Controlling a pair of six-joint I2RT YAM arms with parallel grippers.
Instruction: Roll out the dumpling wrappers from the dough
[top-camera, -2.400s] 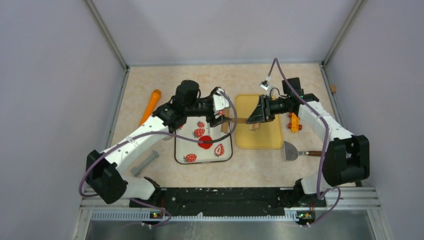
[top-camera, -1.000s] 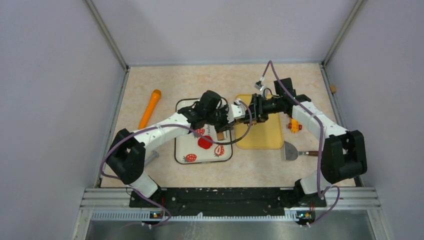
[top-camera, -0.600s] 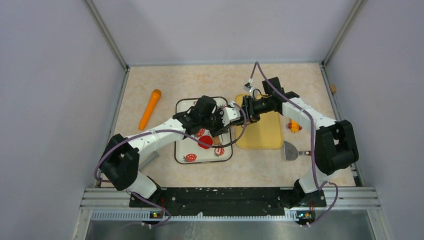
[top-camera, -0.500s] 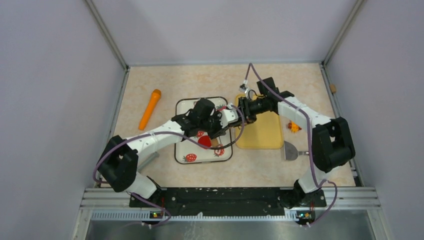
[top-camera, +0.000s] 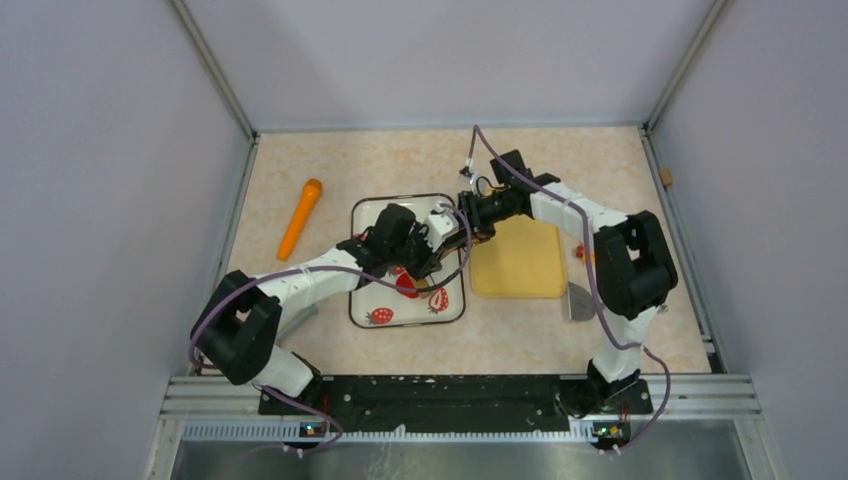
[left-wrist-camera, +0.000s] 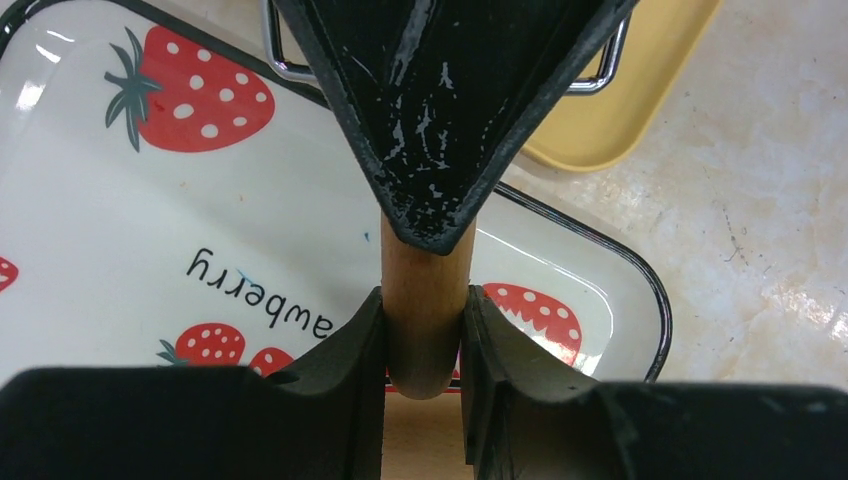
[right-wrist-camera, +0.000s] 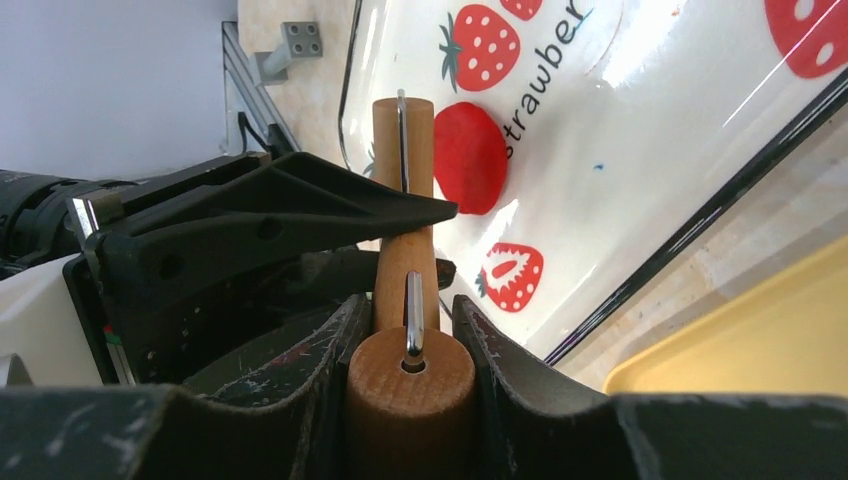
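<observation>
A small wooden roller with a wire frame is held from both ends over the strawberry-printed tray (top-camera: 357, 300). My left gripper (left-wrist-camera: 423, 310) is shut on its wooden handle (left-wrist-camera: 424, 290). Facing it, my right gripper (right-wrist-camera: 410, 320) is shut on the round wooden end (right-wrist-camera: 410, 395) where the wire (right-wrist-camera: 413, 315) enters. In the top view the left gripper (top-camera: 428, 258) and right gripper (top-camera: 462, 228) meet above the tray's right half. The dough (right-wrist-camera: 470, 157), a flat plain-red blob, lies on the tray; the left gripper partly covers the dough (top-camera: 405, 289) from above. No dumpling wrappers show.
A yellow tray (top-camera: 520, 265) lies right of the strawberry tray. An orange carrot-shaped tool (top-camera: 300, 217) lies at the left. A grey bolt (top-camera: 300, 318) sits under my left arm. A metal scraper (top-camera: 577, 300) and a small orange piece (top-camera: 580, 255) sit by my right arm.
The right gripper has carried the roller left, from the yellow tray's edge to over the strawberry tray. The right arm has stretched further left.
</observation>
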